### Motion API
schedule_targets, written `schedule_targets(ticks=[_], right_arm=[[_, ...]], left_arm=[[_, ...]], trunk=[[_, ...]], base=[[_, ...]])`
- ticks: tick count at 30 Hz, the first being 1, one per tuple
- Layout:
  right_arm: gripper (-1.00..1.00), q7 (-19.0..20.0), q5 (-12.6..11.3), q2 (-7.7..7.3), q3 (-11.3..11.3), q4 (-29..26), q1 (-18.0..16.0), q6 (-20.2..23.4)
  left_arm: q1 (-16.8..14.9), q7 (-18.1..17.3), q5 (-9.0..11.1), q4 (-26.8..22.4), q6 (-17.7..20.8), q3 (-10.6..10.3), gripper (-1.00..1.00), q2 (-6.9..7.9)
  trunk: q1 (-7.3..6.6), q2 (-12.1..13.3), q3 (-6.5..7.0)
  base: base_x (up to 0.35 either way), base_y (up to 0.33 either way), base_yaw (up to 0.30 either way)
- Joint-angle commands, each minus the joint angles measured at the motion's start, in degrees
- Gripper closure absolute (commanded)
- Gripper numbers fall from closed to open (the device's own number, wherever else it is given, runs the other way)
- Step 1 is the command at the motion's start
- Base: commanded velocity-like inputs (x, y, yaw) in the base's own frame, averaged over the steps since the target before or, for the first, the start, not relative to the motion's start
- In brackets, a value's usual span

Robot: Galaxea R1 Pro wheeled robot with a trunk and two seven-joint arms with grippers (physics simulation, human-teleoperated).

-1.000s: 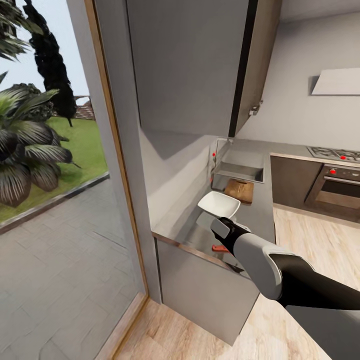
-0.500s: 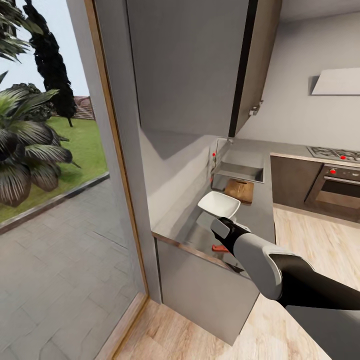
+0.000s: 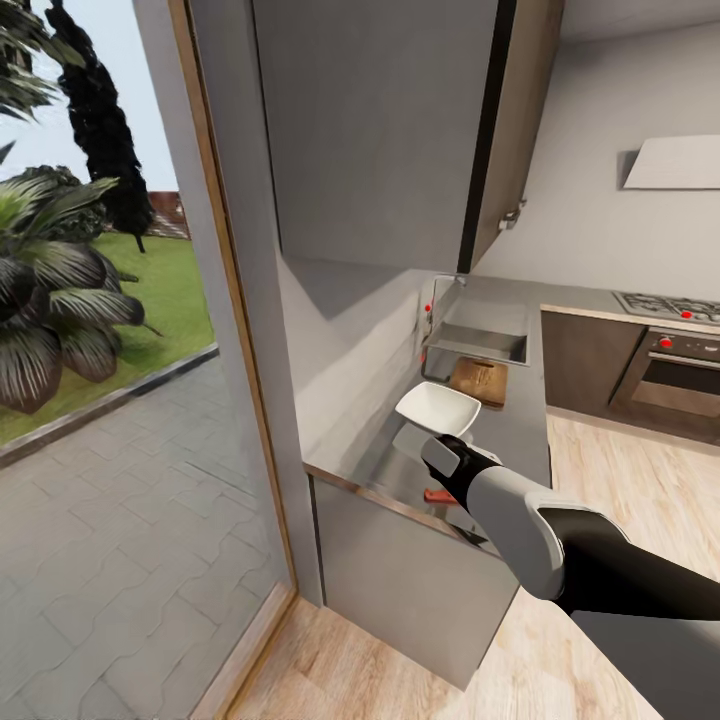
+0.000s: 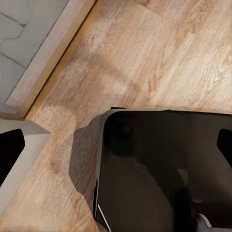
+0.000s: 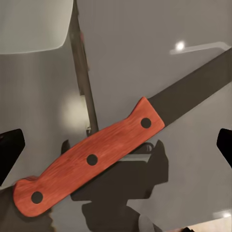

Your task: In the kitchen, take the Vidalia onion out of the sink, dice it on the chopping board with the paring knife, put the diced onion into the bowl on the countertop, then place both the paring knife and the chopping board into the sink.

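One paring knife [image 5: 92, 157] lies flat on the grey tabletop [image 3: 520, 425], the right claw [image 5: 116, 145] spread apart above its handle. The white bowl [image 3: 437, 408] sits at its 12 o'clock; the left claw's [image 4: 116, 145] tips also stand apart.

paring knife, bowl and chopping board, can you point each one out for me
paring knife [image 5: 87, 159], right wrist view, middle of the red-orange handle
bowl [image 3: 438, 407], head view, inside of the white dish
chopping board [image 3: 479, 380], head view, centre of the wooden top

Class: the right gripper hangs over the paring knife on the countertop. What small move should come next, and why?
Probably lower the right gripper straight down and close on the paring knife. Its red-orange handle lies flat on the countertop, centred between the open fingers and not yet gripped.
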Motion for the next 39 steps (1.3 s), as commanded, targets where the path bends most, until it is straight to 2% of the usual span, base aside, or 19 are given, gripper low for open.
schedule_targets(ticks=[1, 17, 39], right_arm=[[-1.00, -0.23, 0.54, 0.02, -0.45, -0.12, -0.02, 0.60], [-1.00, -0.23, 0.49, 0.02, -0.45, -0.12, -0.02, 0.60], [-1.00, -0.22, 0.49, 0.02, -0.45, -0.12, 0.18, 0.60]], left_arm=[[0.01, -0.25, -0.04, -0.08, -0.06, 0.24, -1.00, -0.06], [0.01, -0.25, -0.04, -0.08, -0.06, 0.24, -1.00, -0.06], [0.01, -0.25, -0.04, -0.08, -0.06, 0.24, -1.00, -0.06]], trunk=[[0.04, -0.12, -0.17], [0.04, -0.12, -1.54], [0.04, -0.12, -2.21]], base=[[0.000, 0.000, 0.000], [0.000, 0.000, 0.000], [0.000, 0.000, 0.000]])
